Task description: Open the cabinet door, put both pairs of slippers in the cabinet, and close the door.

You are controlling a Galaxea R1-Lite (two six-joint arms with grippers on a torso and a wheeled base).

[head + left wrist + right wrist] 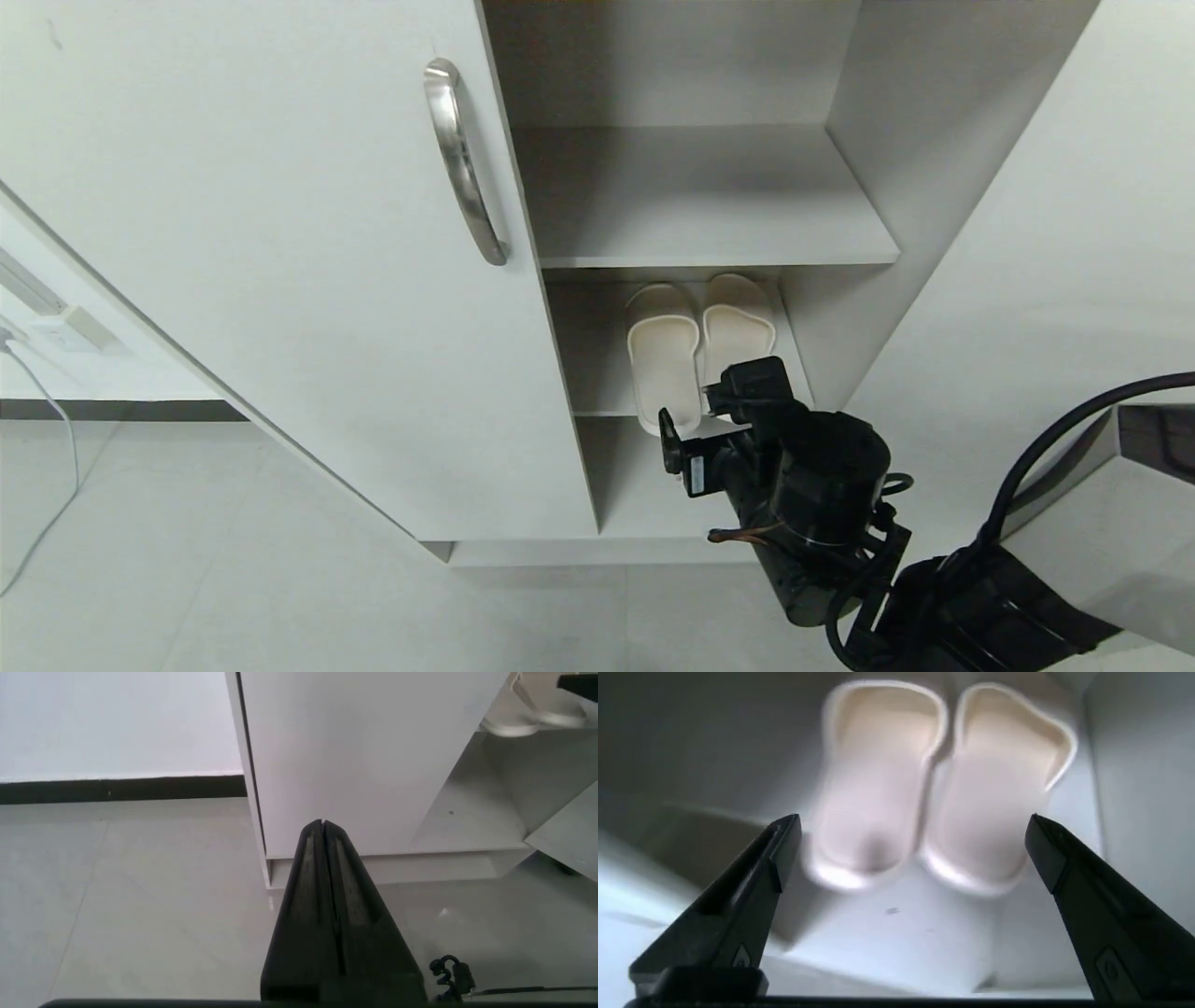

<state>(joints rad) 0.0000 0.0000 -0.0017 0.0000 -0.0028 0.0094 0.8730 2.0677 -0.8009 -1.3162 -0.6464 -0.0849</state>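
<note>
A pair of cream slippers (700, 341) lies side by side on the cabinet's lower shelf (593, 373), toes toward the back. The left slipper's heel sticks out a little over the shelf's front edge. My right gripper (709, 411) hangs open just in front of the heels with nothing in it. In the right wrist view the slippers (943, 784) lie beyond the spread fingers (757, 887). The cabinet's right door (1046, 280) stands wide open. My left gripper (322, 829) is shut and empty, held low over the floor and pointing at the cabinet's base (374, 868).
The left door (280, 233) is closed, with a curved metal handle (462, 159). The upper shelf (700, 196) is bare. A wall socket (65, 331) with a white cable (56, 448) sits at the left. Light floor tiles (280, 597) lie in front.
</note>
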